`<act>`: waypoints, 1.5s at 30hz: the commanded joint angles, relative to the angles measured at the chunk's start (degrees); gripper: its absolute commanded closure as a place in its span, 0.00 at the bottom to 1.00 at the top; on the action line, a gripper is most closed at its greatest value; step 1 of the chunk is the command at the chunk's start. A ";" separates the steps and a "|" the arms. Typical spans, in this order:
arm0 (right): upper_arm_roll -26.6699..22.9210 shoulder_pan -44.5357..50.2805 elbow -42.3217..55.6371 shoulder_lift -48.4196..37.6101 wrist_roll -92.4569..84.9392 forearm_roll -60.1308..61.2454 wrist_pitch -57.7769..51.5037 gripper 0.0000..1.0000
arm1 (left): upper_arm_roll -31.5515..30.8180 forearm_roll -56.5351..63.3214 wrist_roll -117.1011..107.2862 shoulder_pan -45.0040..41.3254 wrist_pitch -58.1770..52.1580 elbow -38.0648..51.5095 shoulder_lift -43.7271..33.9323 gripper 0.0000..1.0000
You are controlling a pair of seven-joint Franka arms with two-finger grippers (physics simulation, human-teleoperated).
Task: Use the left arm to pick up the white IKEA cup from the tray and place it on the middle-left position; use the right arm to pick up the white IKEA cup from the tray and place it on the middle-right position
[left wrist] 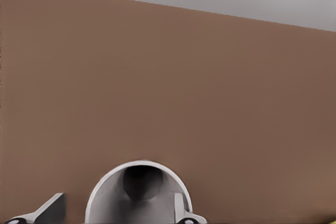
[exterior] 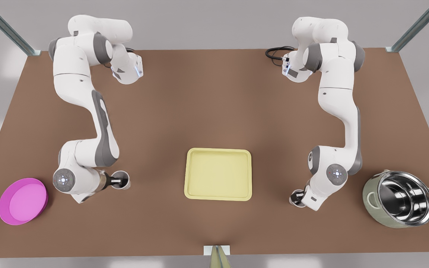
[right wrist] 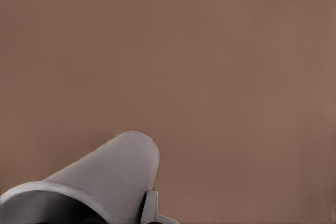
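Both white cups were off the tray (exterior: 218,174), whose bare yellow floor lay at the table's (exterior: 214,104) centre. The left gripper (exterior: 115,182), on the arm with the gold wrist ring at the front view's left, was open around one cup's rim; in the front view the cup sat at the fingers' end, between the pink dish (exterior: 22,201) and the tray, nearer the dish side. In the left wrist view this cup (left wrist: 139,192) showed its open mouth with a finger (left wrist: 181,208) against the rim, so its long axis pointed roughly along the camera's line, toward the table. The right gripper (exterior: 298,197), on the plain-wristed arm at the front view's right, gripped the second cup (exterior: 296,198), between the tray and the steel pot (exterior: 400,199). In the right wrist view that cup (right wrist: 100,182) lay tilted, its base leading away from the rim, with one finger (right wrist: 149,208) at its side. Whether either cup touched the table could not be told. Judgement: each cup was already out to its own side of the tray, so the coming move turned on vertical relation alone, cup base to table directly beneath, with the right cup needing to be uprighted before release. Neither arm was waiting.
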 commanded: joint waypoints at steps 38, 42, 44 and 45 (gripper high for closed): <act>3.55 -3.83 2.17 -5.38 -37.47 -4.34 -3.43 0.17 | -0.24 0.43 15.56 0.13 -22.17 -21.23 -37.15 0.00; 5.05 -4.18 2.17 -16.81 -26.66 -3.64 -15.05 0.00 | -0.24 0.34 15.56 0.13 -22.17 -21.23 -37.24 0.00; 3.20 -4.79 2.25 -18.48 -27.53 -6.54 -15.57 0.00 | -0.24 0.34 15.56 0.04 -22.17 -21.23 -37.24 0.00; 3.55 -4.71 2.17 -18.39 -27.53 -6.54 -15.57 0.00 | -0.24 0.34 15.56 0.04 -22.18 -21.23 -37.24 0.00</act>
